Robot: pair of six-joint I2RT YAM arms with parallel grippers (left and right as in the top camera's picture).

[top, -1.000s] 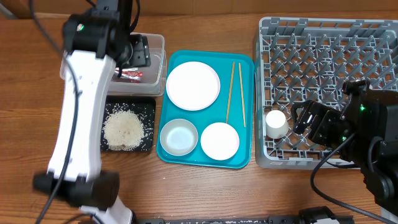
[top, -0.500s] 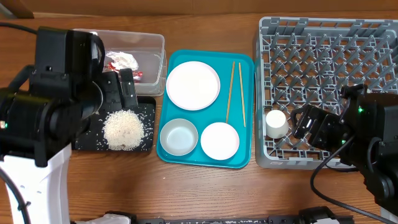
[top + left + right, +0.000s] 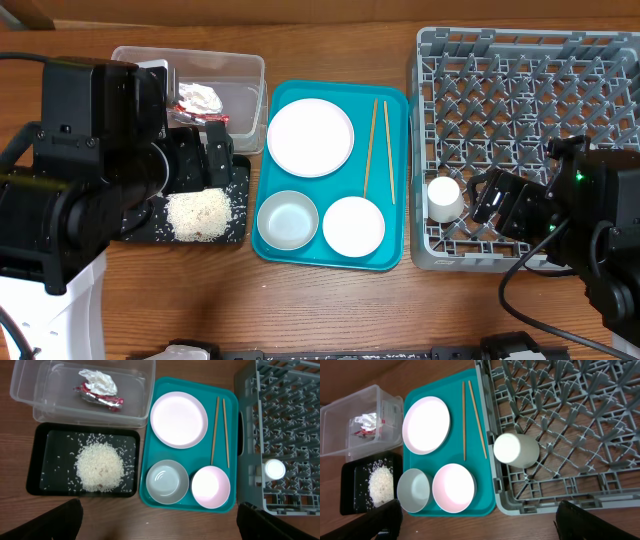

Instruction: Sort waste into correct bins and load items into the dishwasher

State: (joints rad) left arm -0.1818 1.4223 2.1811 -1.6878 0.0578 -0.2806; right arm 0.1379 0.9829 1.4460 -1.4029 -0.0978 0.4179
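Observation:
A white tissue wad [image 3: 199, 98] and a red wrapper [image 3: 215, 118] lie in the clear tub [image 3: 245, 70]. Rice [image 3: 199, 213] is heaped in the black tray [image 3: 238, 200]. On the teal tray [image 3: 400, 180] sit the plate [image 3: 310, 137], chopsticks [image 3: 372, 150], a grey bowl [image 3: 287, 220] and a pink bowl [image 3: 353, 226]. The small cup [image 3: 444, 197] stands in the grey rack [image 3: 520, 80]. My left gripper [image 3: 203, 150] hovers open and empty over the black tray's back edge. My right gripper [image 3: 503, 203] is open and empty above the rack, right of the cup.
The left arm's bulky body [image 3: 80, 190] covers the table's left side and part of the black tray. Bare wooden table [image 3: 160, 522] runs along the front edge below the trays. The rack's upright pegs [image 3: 560, 405] fill its floor behind the cup.
My left arm has drawn back from over the clear tub to above the black tray, opening wider and uncovering the tissue and wrapper. The right arm has stayed put.

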